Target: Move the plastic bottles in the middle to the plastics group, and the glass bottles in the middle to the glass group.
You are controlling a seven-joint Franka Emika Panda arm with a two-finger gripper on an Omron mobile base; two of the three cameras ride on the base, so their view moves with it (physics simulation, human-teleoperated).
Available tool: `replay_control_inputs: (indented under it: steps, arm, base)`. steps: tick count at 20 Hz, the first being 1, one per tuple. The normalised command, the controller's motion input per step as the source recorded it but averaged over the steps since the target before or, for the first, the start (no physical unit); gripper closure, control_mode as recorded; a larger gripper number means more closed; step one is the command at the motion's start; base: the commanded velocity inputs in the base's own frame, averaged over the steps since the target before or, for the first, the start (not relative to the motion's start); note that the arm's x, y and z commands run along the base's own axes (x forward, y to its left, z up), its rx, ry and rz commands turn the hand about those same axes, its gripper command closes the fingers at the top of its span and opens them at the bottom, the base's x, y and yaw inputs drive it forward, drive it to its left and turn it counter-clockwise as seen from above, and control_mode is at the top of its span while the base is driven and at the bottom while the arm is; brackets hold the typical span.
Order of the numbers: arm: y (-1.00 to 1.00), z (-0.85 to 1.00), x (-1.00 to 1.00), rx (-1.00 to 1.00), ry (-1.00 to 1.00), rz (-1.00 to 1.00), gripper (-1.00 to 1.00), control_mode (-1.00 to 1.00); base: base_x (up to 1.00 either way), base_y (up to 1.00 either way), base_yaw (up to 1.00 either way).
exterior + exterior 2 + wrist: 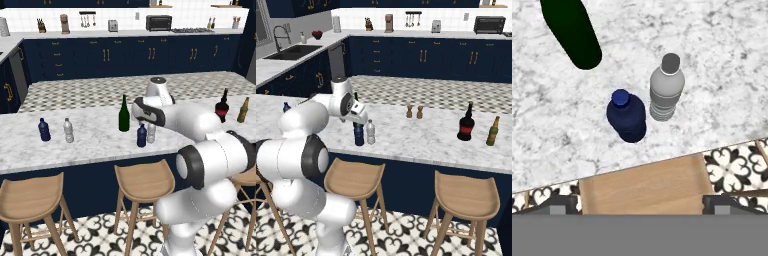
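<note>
We see the claw (640,202) spread wide and empty, above the navy bottle (627,116) and clear bottle (666,93), which stand just beside each other near the surface's (722,60) front edge. The tall green glass bottle (124,115) stands just behind them, mid-surface.
</note>
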Motion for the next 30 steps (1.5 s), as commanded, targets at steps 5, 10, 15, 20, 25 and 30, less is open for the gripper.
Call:
replay_control_inputs:
  steps: [5, 10, 15, 20, 25, 30]
  arm:
    - [0.00, -0.30, 0.42, 0.00, 0.10, -0.07, -1.00, -1.00]
    - [0.00, -0.33, 0.31, 0.00, 0.04, -0.03, -1.00, -1.00]
    - [0.00, -0.29, 0.21, 0.01, 0.00, -0.02, -1.00, -1.00]
    - [0.00, -0.24, 0.26, 0.00, 0.00, 0.00, -1.00, -1.00]
    - [0.00, -0.19, 0.28, 0.01, 0.00, 0.00, -1.00, -1.00]
    - [0.00, -0.22, 0.08, 0.03, 0.00, -0.01, -1.00, -1.00]
  base:
    - [0.00, 0.00, 0.00]
    - [0.00, 0.00, 0.00]
    - [0.00, 0.00, 0.00]
    - [0.00, 0.00, 0.00]
    - [0.00, 0.00, 0.00]
    - [0.00, 0.00, 0.00]
